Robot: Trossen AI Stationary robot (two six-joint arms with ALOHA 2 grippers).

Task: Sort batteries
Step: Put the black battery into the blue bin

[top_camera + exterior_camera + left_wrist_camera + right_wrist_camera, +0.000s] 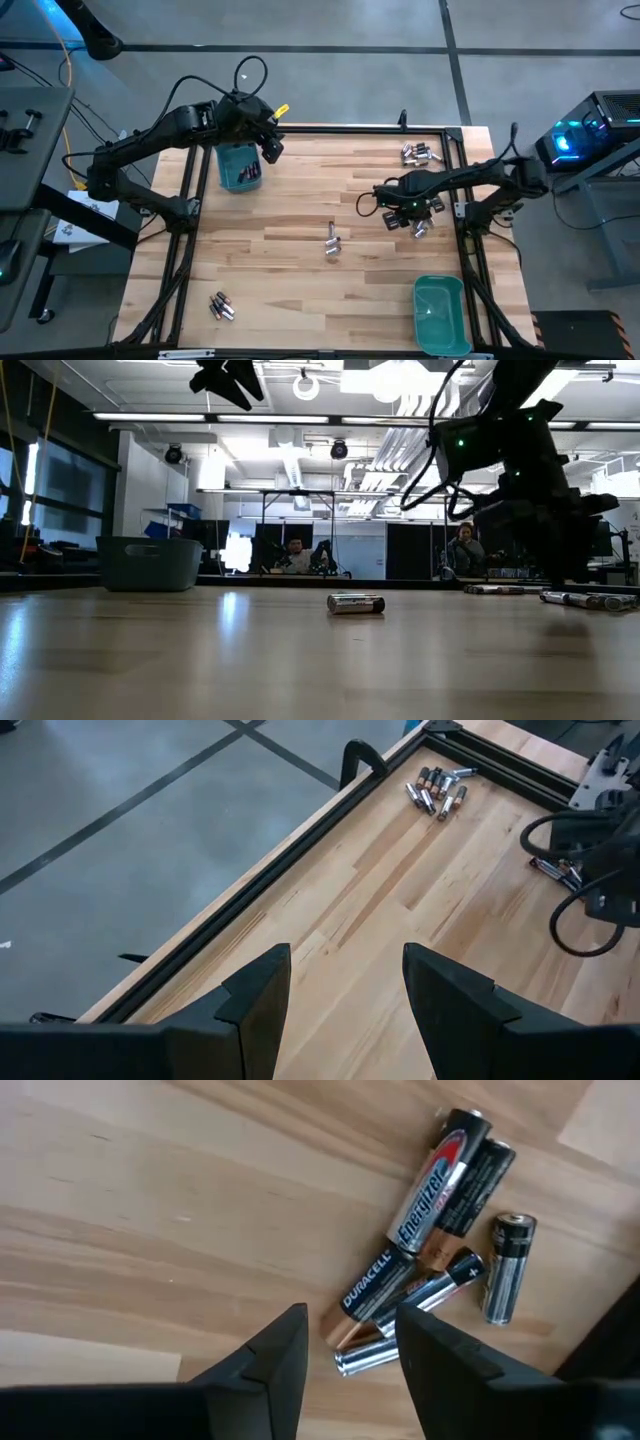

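Left pincer (268, 140): partly parted, nothing held, raised over teal bin (238, 166) at far-left tabletop (300, 210) edge; bin contents not discernible. Batteries (221, 306): near-left cluster; centre trio (333, 243); far-right cluster (421, 153) beside black frame. Right pincer (350, 1345): partly parted, empty, low over right-side cluster (430, 1270). Second teal bin (441, 315): near-right corner, apparently empty. Open wood between clusters.
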